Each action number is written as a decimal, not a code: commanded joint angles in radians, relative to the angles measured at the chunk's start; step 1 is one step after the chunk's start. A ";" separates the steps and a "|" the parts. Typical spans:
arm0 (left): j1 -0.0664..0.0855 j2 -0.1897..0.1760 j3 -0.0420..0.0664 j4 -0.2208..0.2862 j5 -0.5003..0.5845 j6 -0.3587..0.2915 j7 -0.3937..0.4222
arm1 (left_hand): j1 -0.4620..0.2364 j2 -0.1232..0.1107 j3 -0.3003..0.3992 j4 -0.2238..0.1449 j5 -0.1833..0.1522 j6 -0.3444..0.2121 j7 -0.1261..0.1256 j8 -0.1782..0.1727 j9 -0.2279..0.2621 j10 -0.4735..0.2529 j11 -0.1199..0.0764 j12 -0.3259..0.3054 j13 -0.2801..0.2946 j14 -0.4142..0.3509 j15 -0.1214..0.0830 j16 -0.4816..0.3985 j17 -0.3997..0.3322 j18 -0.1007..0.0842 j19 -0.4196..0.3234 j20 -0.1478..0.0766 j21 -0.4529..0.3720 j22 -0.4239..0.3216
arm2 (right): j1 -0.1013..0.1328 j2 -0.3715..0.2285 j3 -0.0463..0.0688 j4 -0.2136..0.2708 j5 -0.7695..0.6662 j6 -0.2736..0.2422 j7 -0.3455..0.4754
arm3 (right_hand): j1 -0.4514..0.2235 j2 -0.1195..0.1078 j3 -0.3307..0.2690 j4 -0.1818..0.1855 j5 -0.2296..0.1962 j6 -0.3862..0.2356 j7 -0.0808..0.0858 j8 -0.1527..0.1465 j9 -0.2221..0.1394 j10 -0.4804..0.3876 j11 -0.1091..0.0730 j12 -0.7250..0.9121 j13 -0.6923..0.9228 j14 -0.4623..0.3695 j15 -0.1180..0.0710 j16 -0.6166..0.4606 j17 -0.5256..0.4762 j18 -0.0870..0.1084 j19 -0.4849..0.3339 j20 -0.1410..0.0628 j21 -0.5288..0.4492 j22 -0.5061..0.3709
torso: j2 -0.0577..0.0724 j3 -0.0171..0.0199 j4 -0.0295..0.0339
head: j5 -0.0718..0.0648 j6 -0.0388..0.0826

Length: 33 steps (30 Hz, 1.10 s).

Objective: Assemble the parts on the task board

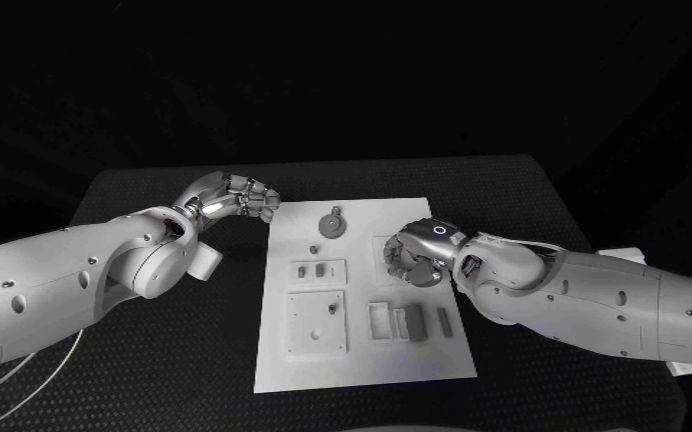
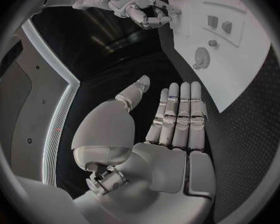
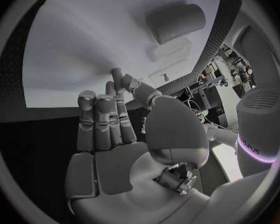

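Observation:
The white task board point(image 1: 361, 352) lies in the middle of the black table. On it are a round grey part with a knob point(image 1: 333, 224), a small peg point(image 1: 317, 248), a plate with two square pieces point(image 1: 319, 272), a square plate point(image 1: 316, 320) and narrow bars point(image 1: 415, 320). My right hand point(image 1: 415, 252) hangs over the board's right edge, fingers bent down, with nothing seen between them. My left hand point(image 1: 231, 195) is off the board, beside its far left corner. Its fingers point(image 2: 177, 114) are partly bent and together, holding nothing. The round part point(image 2: 202, 58) lies ahead of them.
Black matting point(image 1: 173, 352) surrounds the board on all sides. In the right wrist view a grey cylindrical piece point(image 3: 176, 21) stands on the board point(image 3: 84, 45) beyond my right hand point(image 3: 109, 119). My right hand point(image 2: 146, 10) also shows in the left wrist view.

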<state>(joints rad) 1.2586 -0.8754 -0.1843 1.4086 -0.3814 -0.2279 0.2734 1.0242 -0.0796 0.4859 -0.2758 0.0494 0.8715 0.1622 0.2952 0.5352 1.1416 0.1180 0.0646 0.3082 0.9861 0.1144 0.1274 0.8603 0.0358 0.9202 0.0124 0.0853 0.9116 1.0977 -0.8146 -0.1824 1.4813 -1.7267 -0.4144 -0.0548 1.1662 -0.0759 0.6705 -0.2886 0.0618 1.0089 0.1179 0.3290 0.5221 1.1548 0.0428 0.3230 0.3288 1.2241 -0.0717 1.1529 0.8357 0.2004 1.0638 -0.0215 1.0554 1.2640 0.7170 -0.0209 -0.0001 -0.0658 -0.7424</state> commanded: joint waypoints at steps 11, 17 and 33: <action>0.000 0.001 0.000 -0.001 0.007 0.008 0.005 | -0.012 -0.001 0.000 0.005 0.001 0.002 0.007 -0.005 -0.001 0.002 0.008 0.003 -0.003 0.000 0.006 -0.004 -0.002 0.008 -0.002 0.007 -0.004 -0.002 | -0.003 -0.002 -0.001 0.007 -0.023 0.006 -0.025 | 0.009 0.024 -0.006 -0.005 0.006 0.024 -0.008 0.013 0.017 0.124 -0.024 0.017 0.034 0.006 -0.018 -0.008 0.002 0.061 0.008 -0.011 0.009 0.005 | 0.000 0.0007 0.0000 | 0.000 -0.004; 0.000 0.001 0.000 -0.003 0.008 0.007 0.005 | -0.012 -0.001 0.000 0.005 0.001 0.002 0.008 -0.005 -0.002 0.002 0.008 0.003 -0.004 0.000 0.006 -0.004 -0.003 0.008 -0.002 0.007 -0.004 -0.002 | -0.002 -0.008 -0.001 0.023 -0.022 -0.004 -0.025 | 0.014 0.026 -0.004 -0.005 0.007 0.028 -0.010 0.015 0.021 0.127 -0.026 0.018 0.040 0.008 -0.020 -0.008 0.002 0.061 0.010 -0.013 0.009 0.005 | 0.000 0.0003 0.0002 | 0.001 -0.004; 0.000 0.003 0.000 -0.011 0.009 0.008 0.003 | -0.013 -0.002 0.000 0.005 0.001 0.001 0.010 -0.006 -0.002 0.001 0.008 0.003 -0.005 0.001 0.006 -0.004 -0.004 0.009 -0.001 0.008 -0.005 -0.003 | 0.028 -0.021 0.023 0.055 0.010 0.012 -0.026 | 0.018 0.026 -0.003 -0.004 0.007 0.032 -0.012 0.017 0.026 0.132 -0.028 0.020 0.050 0.013 -0.022 -0.009 0.002 0.061 0.013 -0.015 0.011 0.007 | 0.000 0.0002 0.0003 | 0.004 -0.006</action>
<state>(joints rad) 1.2584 -0.8754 -0.1847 1.3978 -0.3798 -0.2282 0.2705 1.0202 -0.0836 0.4859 -0.2758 0.0494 0.8751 0.1658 0.2952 0.5346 1.1417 0.1180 0.0646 0.3042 0.9861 0.1144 0.1274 0.8584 0.0304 0.9202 0.0124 0.0858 0.9099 1.1221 -0.8337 -0.1598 1.5311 -1.7272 -0.4160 -0.0834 1.1707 -0.0618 0.6637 -0.2951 0.0656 1.0348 0.1059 0.3430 0.5306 1.1602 0.0414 0.3405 0.3797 1.2376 -0.0855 1.1499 0.8367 0.1995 1.0762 -0.0303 1.0628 1.2696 0.7168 -0.0204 0.0002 -0.0623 -0.7487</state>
